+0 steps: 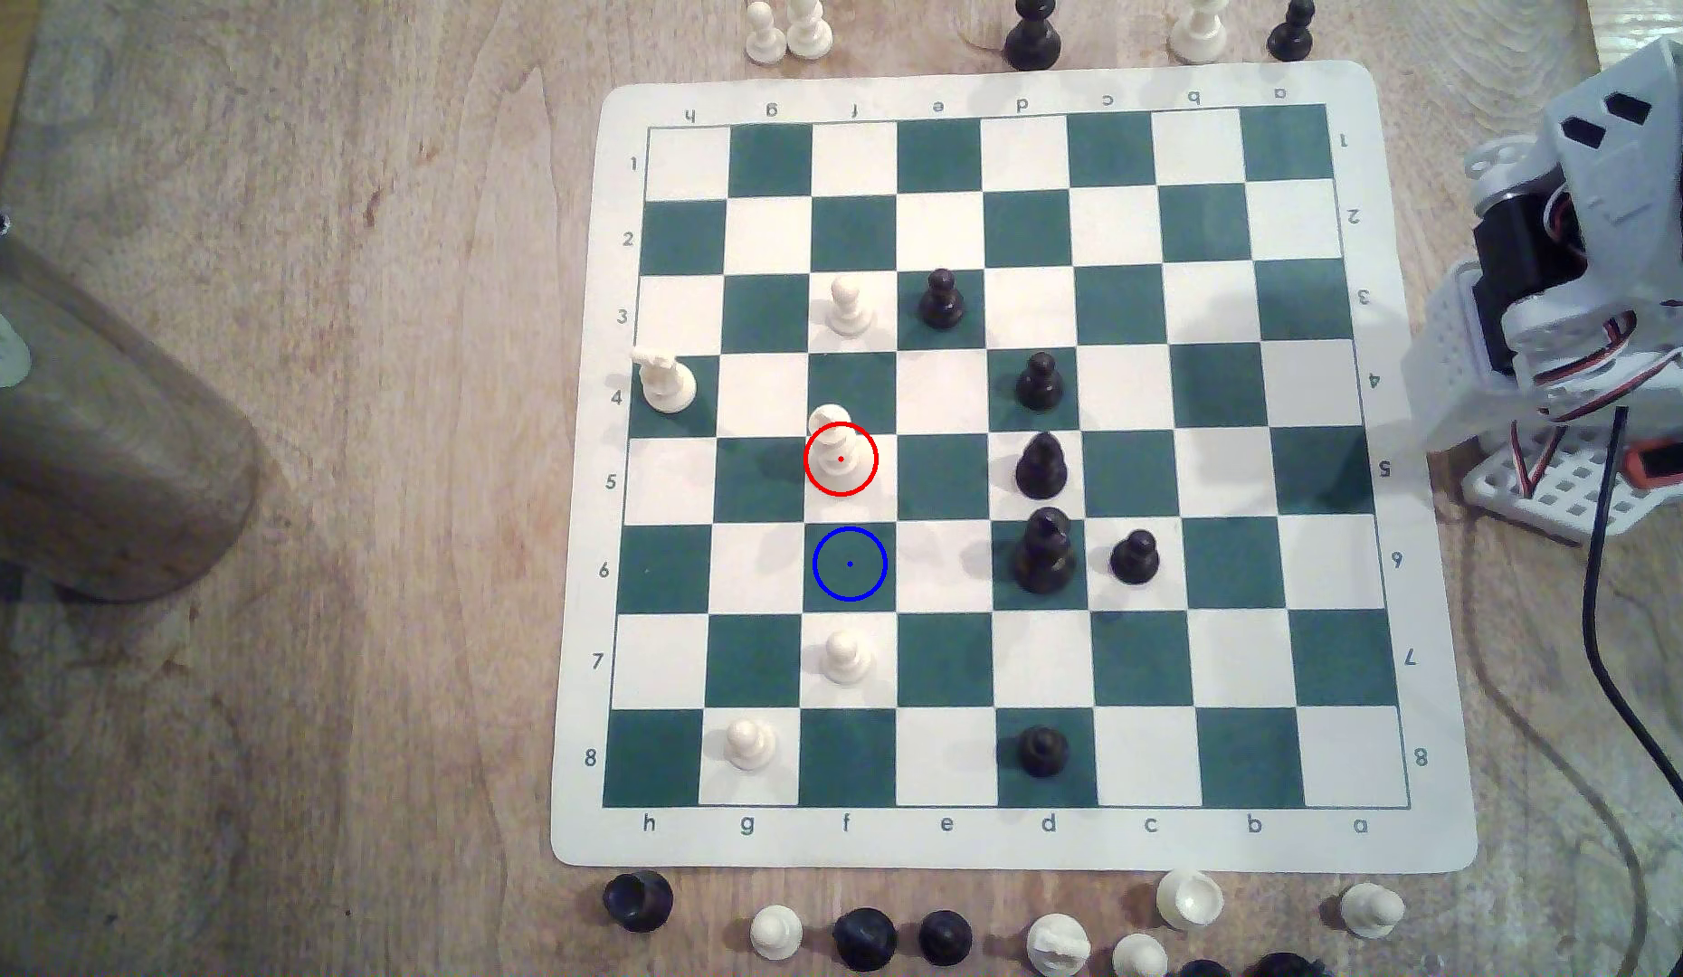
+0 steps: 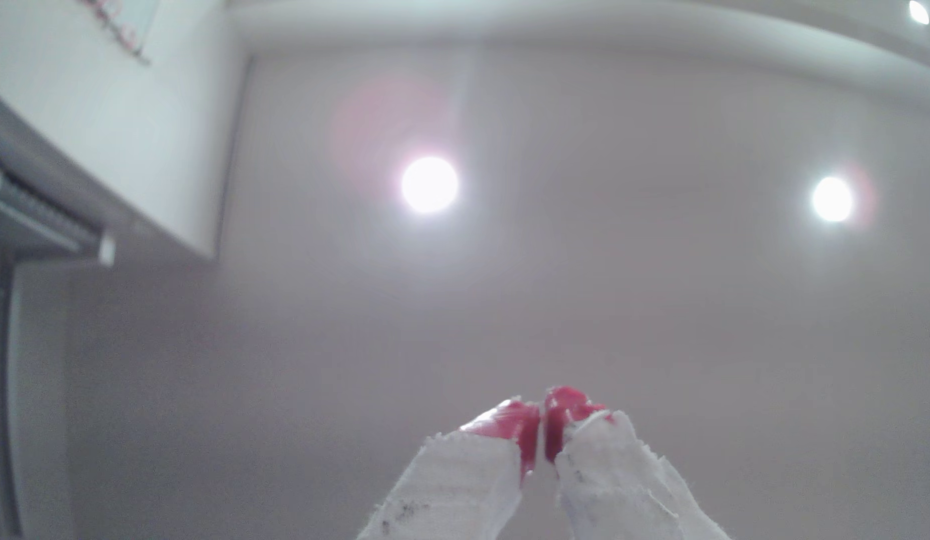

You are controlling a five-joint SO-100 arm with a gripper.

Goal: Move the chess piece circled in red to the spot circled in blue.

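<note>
Cream-white and slim, the chess piece circled in red point(image 1: 834, 441) stands upright on a white square of the green-and-white board point(image 1: 998, 841), in the column marked f and the row marked 5. The spot circled in blue point(image 1: 849, 564) is the dark green square just next to it in the same column, on the nearer side in the exterior view, and nothing stands on it. A white pawn point(image 1: 844, 655) sits one square beyond that spot, and another white pawn point(image 1: 848, 307) stands two squares to the far side of the circled piece. A white knight point(image 1: 666, 378) is at the board's edge toward the exterior view's left. Black pieces point(image 1: 1042, 465) line the d column. The arm point(image 1: 1571, 310) is folded up off the board at the exterior view's right, well apart from the circled piece. In the wrist view the gripper point(image 2: 543, 415) points up at a ceiling with two lamps point(image 2: 429, 185), its red-tipped, white-wrapped fingers point(image 2: 509, 423) pressed together on nothing.
</note>
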